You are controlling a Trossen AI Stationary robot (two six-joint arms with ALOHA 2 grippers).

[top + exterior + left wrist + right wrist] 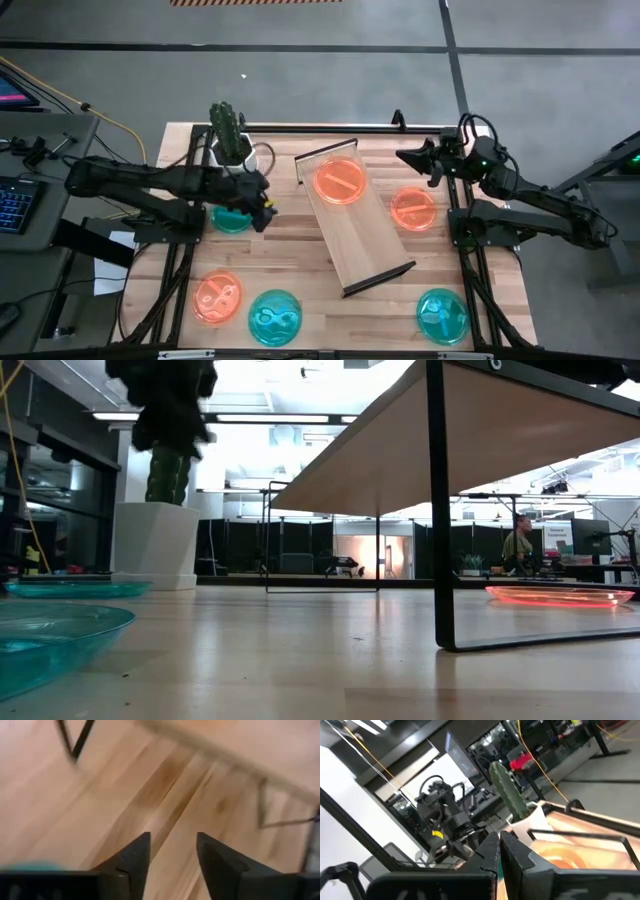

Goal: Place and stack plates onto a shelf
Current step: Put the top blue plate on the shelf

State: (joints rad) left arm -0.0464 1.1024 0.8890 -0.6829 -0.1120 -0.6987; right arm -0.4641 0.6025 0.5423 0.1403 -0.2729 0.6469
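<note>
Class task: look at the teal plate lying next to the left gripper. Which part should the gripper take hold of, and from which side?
Grip the rim of the teal plate on the edge nearest the shelf, coming down from above. The plate lies flat, so probably only its thin raised rim offers a hold, and the left gripper, partly open, is still well above the table.

A wooden desk (300, 290) is seen from above. A long shelf (365, 240) is laid slanting across its middle, with one orange plate (339, 181) on it. On the desk itself, an orange plate (413, 209) and a blue plate (441, 316) are set right of the shelf. Left of it are an orange plate (218, 298), two blue plates (275, 317) (232, 218), and a potted cactus (229, 132).
</note>
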